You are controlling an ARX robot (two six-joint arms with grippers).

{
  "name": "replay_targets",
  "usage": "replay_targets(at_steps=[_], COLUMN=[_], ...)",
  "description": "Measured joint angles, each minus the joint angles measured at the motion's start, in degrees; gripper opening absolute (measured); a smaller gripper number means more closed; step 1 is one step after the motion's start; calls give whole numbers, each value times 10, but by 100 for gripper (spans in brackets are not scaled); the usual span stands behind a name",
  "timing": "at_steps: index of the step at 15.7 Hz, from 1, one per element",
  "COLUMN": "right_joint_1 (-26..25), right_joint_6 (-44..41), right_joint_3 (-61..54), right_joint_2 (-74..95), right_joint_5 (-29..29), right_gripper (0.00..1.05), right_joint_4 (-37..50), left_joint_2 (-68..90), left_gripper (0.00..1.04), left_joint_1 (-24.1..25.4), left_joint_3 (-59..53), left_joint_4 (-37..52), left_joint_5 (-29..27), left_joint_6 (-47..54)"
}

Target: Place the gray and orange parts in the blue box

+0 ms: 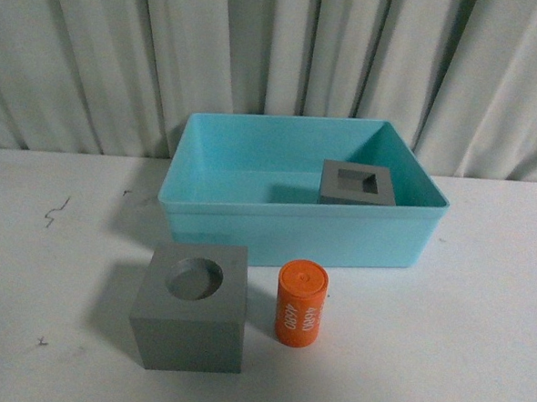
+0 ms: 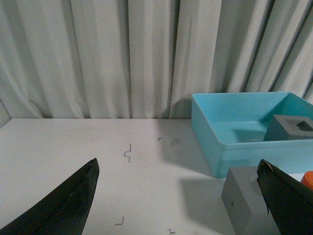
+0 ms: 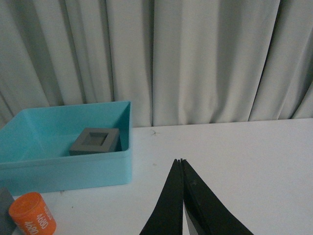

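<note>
Sitting lower centre on the desk [image 1: 54, 279], the round-holed gray cube [image 1: 192, 307] and orange cylinder [image 1: 300, 304] are not yet boxed; the square-holed cube [image 1: 358, 184] lies inside the blue box [image 1: 248, 232], right side. The left fingers [image 2: 68, 205] gape empty; the right fingers [image 3: 168, 205] are pressed together, empty.

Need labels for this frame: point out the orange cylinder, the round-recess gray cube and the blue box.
orange cylinder [image 1: 299, 317], front view, its printed side.
round-recess gray cube [image 1: 189, 344], front view, its front face.
blue box [image 1: 293, 239], front view, its near outer wall.
</note>
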Motion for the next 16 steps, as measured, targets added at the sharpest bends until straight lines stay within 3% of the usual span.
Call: replay_targets(at_steps=[7,11,14,16], right_joint_1=[0,0,0,0], right_joint_6=[0,0,0,-1], right_joint_3=[-35,-40,-40,-40], right_joint_2=[-76,-218,-236,-236], right_joint_5=[0,0,0,0], right_gripper=[2,2,2,25], right_joint_4=[-33,-198,-196,-195], left_joint_2=[0,0,0,0], left_gripper=[98,98,98,98], left_joint_1=[0,0,0,0], left_joint_3=[0,0,0,0], left_joint_4=[0,0,0,0], left_joint_5=[0,-1,0,0], left_joint_6=[0,0,0,0])
